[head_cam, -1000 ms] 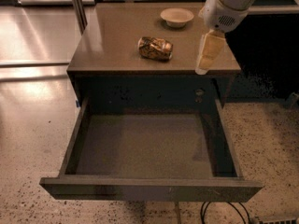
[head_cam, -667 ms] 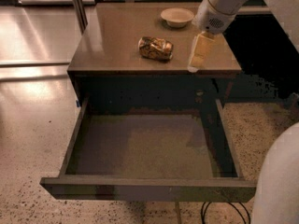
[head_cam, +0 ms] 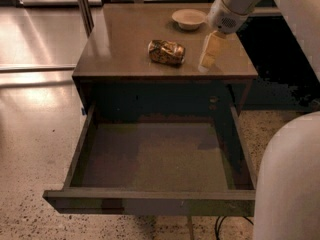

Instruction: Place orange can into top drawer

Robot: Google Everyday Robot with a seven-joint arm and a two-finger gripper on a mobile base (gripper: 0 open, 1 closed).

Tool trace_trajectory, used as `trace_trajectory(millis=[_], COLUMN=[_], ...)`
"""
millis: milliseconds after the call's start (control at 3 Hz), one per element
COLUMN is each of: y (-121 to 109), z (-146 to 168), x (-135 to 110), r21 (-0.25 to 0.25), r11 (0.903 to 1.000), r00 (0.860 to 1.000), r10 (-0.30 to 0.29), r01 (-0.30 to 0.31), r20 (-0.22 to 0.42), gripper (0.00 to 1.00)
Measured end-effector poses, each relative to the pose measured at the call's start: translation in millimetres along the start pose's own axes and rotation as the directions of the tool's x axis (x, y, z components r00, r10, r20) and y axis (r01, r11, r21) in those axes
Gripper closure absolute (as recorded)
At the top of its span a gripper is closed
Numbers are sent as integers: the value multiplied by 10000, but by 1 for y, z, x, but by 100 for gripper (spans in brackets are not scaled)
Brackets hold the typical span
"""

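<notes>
The orange can point(head_cam: 166, 52) lies on its side on the cabinet top point(head_cam: 120, 44), dented and shiny orange-gold with dark markings. My gripper point(head_cam: 206, 64) hangs over the cabinet top just right of the can, a short gap away, its pale fingers pointing down. It holds nothing that I can see. The top drawer point(head_cam: 150, 199) is pulled fully out below the cabinet top, and its dark inside has nothing in it.
A pale round bowl point(head_cam: 189, 18) stands at the back of the cabinet top, behind the gripper. My white arm fills the upper right and lower right of the view. A metal post point(head_cam: 83, 6) stands at the back left. Cables point(head_cam: 220, 226) lie on the speckled floor.
My gripper has moved left and a little toward the back, closer to the can. More of the arm has come into view at the lower right. The can and drawer have not moved.
</notes>
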State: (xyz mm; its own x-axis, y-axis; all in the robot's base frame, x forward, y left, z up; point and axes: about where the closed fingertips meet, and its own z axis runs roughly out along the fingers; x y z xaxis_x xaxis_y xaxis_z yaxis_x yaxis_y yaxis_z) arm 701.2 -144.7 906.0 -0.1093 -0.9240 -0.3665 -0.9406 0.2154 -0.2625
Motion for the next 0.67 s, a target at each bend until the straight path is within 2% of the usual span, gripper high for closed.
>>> trace_trajectory(millis=[667], y=[-31], z=[23], x=[-25], r21=[-169], r11=[9984], r00=[9985], r10=[-539], r01=[541], r20=[137], gripper=[0])
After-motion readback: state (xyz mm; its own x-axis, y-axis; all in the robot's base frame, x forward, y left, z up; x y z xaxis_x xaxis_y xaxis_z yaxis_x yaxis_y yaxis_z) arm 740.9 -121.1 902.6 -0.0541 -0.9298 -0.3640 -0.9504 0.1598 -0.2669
